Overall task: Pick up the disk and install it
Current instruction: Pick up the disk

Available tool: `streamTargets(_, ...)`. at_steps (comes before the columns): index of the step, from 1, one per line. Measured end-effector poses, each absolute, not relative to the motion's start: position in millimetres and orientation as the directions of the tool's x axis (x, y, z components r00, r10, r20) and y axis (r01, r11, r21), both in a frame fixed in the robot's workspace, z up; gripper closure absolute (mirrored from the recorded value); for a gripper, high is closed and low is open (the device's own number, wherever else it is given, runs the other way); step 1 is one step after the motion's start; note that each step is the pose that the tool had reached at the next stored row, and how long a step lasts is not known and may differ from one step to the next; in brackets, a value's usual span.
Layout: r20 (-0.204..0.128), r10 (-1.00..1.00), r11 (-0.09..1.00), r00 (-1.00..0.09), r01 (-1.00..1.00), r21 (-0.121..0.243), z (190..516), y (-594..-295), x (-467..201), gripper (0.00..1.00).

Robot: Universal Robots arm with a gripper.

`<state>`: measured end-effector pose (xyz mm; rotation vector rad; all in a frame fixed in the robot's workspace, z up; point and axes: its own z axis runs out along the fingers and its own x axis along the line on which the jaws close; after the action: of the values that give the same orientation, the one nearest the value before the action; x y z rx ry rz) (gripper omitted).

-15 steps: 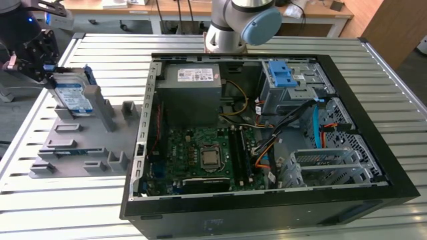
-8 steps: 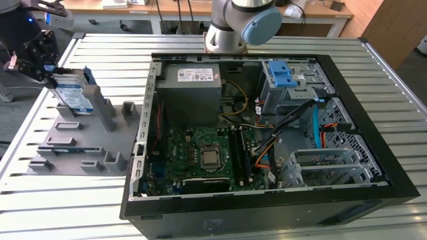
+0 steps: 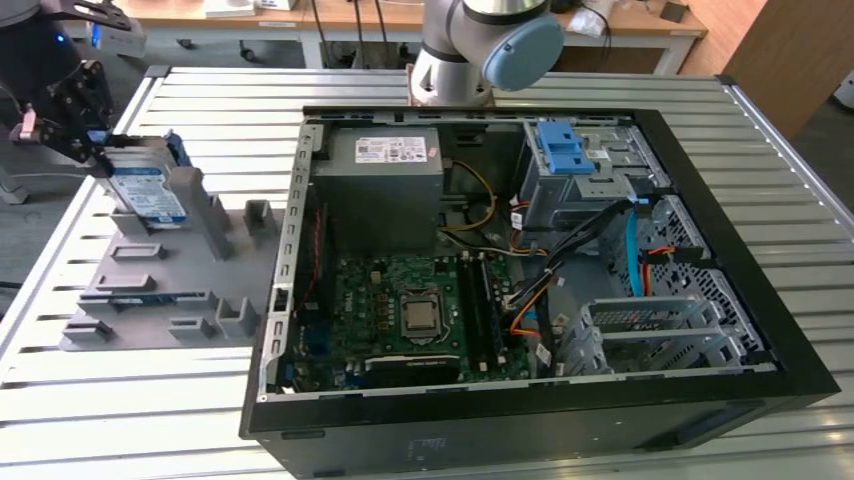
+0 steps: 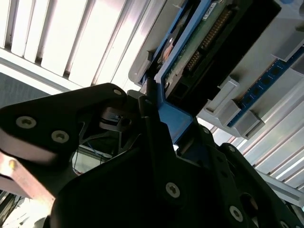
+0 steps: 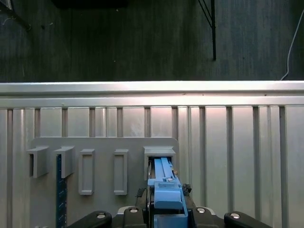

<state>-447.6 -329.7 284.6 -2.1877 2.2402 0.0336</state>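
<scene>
Presently, gripper (image 3: 100, 158): far exterior-view left, above the end of the rack; fingers clamped on the disk, one to each side of its blue carrier frame
disk (image 3: 144, 192): in the gripper's hold, standing on end at the rack, so directly below the wrist and touching the fingers at its upper end
disk, long axis: roughly up-and-down, tilted a little; white label face turned to the exterior view's camera
disk, second wrist view (image 4: 199, 47): circuit-board side showing, the frame edge caught between the black fingers
disk, first wrist view (image 5: 164, 173): seen edge-on, lined up with the end slot of the rack
seating: whether its lower end sits in the slot or hangs just clear of it, cannot tell
rack (image 3: 174, 290): grey slotted holder lying on the slatted table (image 3: 134, 420), just beside the case wall
computer case (image 3: 534, 425): open on its side, mid-table, to the exterior view's right of the rack
power supply (image 3: 387, 170): grey box at the case's far corner nearest the rack
drive bay (image 3: 587, 190): grey metal cage with a blue latch bracket (image 3: 563, 150) on top, far side of the case
key relation: bay lies well apart from the held disk, to the exterior view's right, with the power supply between them
</scene>
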Motion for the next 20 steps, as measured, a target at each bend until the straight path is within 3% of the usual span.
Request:
streamTargets(10,-0.021,-1.0,0.023,-0.023,-1.0,0.008,284.6,-331.4,-447.6,0.63)
streamTargets(12,-0.021,-1.0,0.023,-0.023,-1.0,0.008,284.5,-331.4,-447.5,0.62)
streamTargets(13,-0.021,-1.0,0.023,-0.023,-1.0,0.008,284.5,-331.4,-447.5,0.56)
streamTargets(16,-0.021,-1.0,0.023,-0.023,-1.0,0.008,284.5,-331.4,-447.6,0.56)
streamTargets(18,-0.021,-1.0,0.023,-0.023,-1.0,0.008,284.6,-331.4,-447.5,0.64)
streamTargets(20,-0.021,-1.0,0.023,-0.023,-1.0,0.008,284.6,-331.4,-447.5,0.64)
